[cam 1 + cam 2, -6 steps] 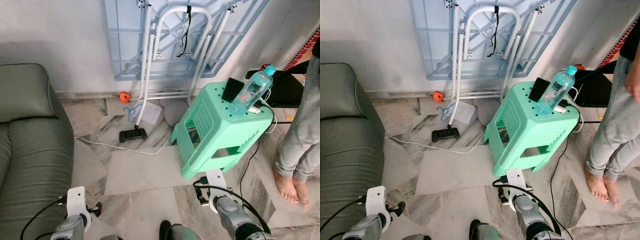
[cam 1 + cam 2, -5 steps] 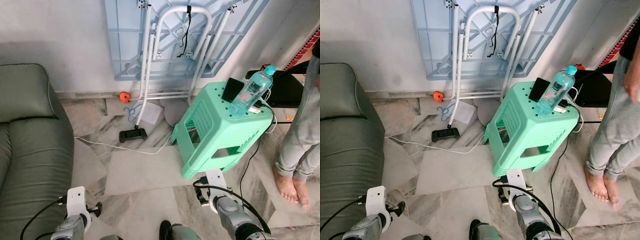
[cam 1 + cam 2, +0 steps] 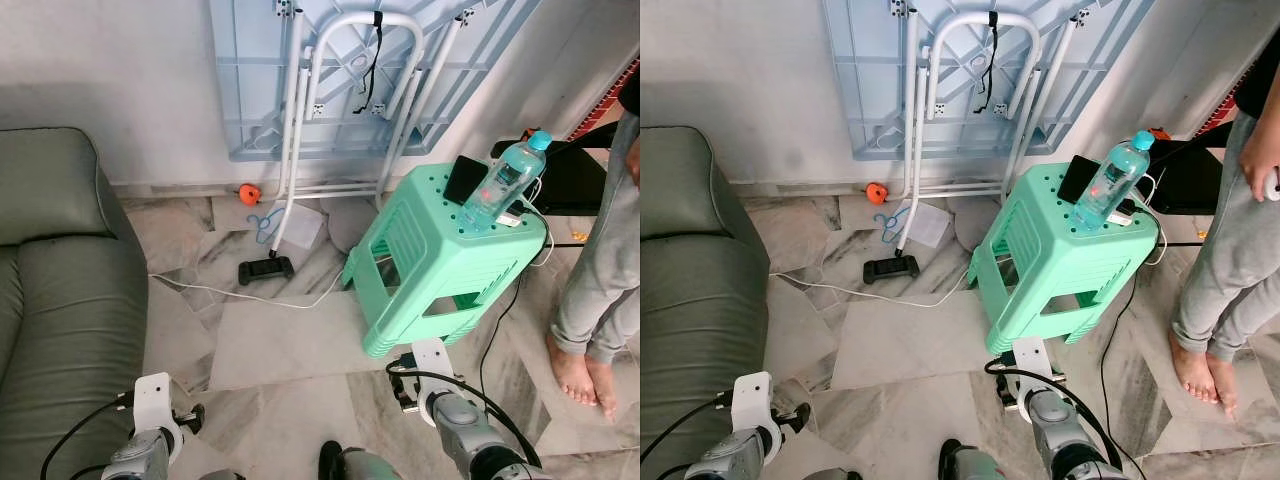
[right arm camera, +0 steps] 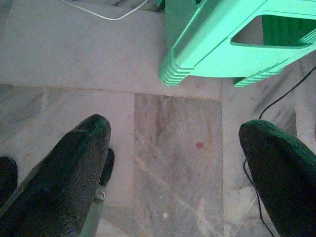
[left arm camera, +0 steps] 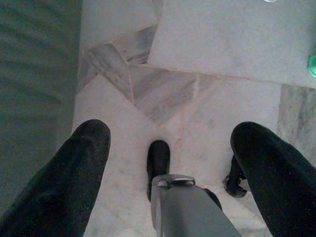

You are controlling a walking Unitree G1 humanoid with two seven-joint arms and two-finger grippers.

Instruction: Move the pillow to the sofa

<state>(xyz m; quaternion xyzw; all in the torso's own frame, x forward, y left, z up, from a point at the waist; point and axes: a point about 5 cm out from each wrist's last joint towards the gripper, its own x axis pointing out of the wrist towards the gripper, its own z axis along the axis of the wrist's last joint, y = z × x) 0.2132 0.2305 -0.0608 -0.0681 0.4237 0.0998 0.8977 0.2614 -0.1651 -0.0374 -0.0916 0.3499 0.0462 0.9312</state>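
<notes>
Left gripper [image 5: 170, 143] and right gripper [image 4: 173, 143] hang low with fingers spread wide, holding nothing — no change from half a second back, so no progress. No pillow can be seen anywhere. Sofa [image 3: 60, 290] sits left; green stool [image 3: 440, 260] and a person's legs [image 3: 595, 290] crowd the right — open floor lies between.

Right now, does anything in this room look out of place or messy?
Yes. A folded table leans upside-down against the wall, a black game controller, blue scissors and a white cable lie loose on the floor, and a water bottle stands on the green stool.
</notes>
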